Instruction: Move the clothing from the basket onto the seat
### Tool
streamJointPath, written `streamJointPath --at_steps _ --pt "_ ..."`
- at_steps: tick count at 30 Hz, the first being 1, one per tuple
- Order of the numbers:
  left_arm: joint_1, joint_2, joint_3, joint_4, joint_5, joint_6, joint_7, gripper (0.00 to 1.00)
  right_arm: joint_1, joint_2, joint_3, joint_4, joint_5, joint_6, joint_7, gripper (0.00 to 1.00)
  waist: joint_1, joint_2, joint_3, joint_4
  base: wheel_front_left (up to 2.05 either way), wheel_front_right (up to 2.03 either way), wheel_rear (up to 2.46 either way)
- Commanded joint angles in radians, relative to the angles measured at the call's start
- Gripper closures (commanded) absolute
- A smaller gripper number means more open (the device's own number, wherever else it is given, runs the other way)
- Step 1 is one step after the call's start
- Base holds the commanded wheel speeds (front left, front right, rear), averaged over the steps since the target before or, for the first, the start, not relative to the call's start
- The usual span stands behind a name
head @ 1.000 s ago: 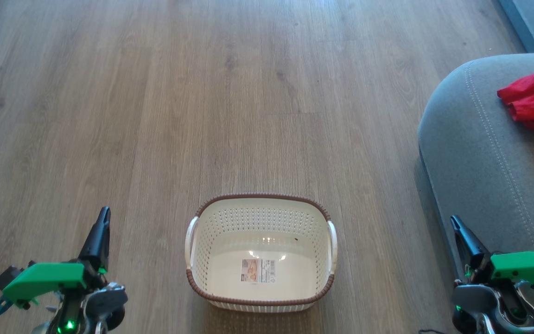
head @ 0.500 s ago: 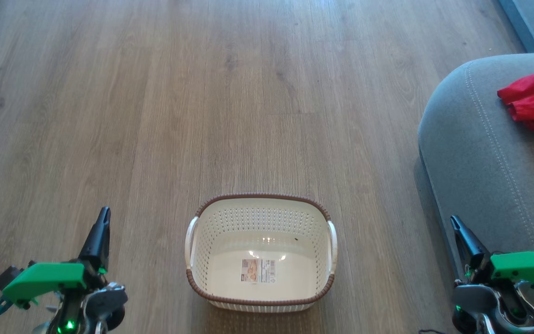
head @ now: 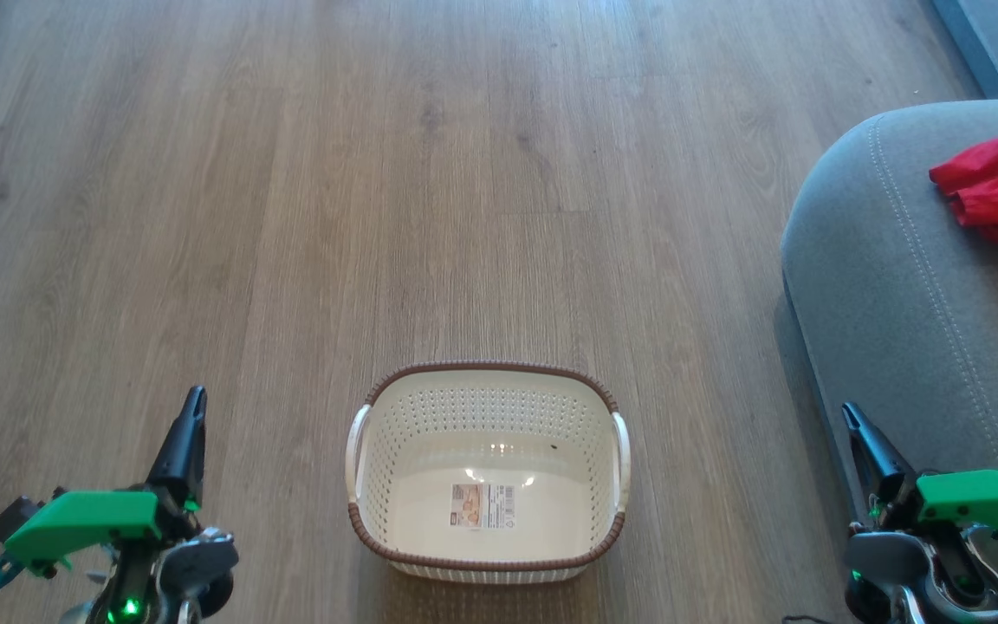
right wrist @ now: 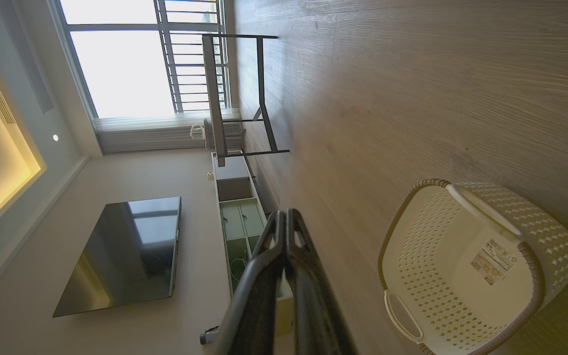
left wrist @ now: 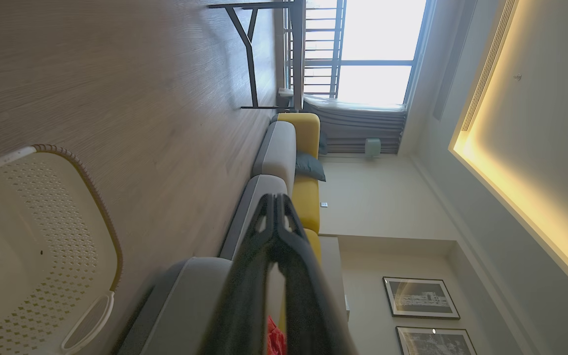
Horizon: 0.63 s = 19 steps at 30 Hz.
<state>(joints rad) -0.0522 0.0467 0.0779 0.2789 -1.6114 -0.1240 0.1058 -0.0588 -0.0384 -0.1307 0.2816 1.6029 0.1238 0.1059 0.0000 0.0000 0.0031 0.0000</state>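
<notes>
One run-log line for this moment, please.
basket: empty, on floor | clothing: red, on seat | left gripper: shut, empty | right gripper: shut, empty | task: looks done

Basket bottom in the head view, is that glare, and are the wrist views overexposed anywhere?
Head view: yes, small bright glints on the glossy bottom of the basket. Left wrist view: window blown out white, left pincer dark and soft up close. Right wrist view: window blown out, its reflection on the television.

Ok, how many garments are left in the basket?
0. The basket holds just its sticker. Red clothing lies bunched on the seat, cut off by the picture's edge, so the pieces can't be told apart.
</notes>
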Motion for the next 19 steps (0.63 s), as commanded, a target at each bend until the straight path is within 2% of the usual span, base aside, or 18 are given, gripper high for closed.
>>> streamJointPath --at_steps 1,19 --pt "-0.056 0.004 0.037 -0.034 0.004 -0.007 0.008 1.0 -0.049 -0.012 0.017 -0.037 0.006 0.007 0.007 1.0 0.0 0.0 0.0 0.0 0.0 0.0 0.0" --pt "-0.056 0.004 0.037 -0.034 0.004 -0.007 0.008 1.0 -0.049 -0.012 0.017 -0.037 0.006 0.007 0.007 1.0 0.0 0.0 0.0 0.0 0.0 0.0 0.0"
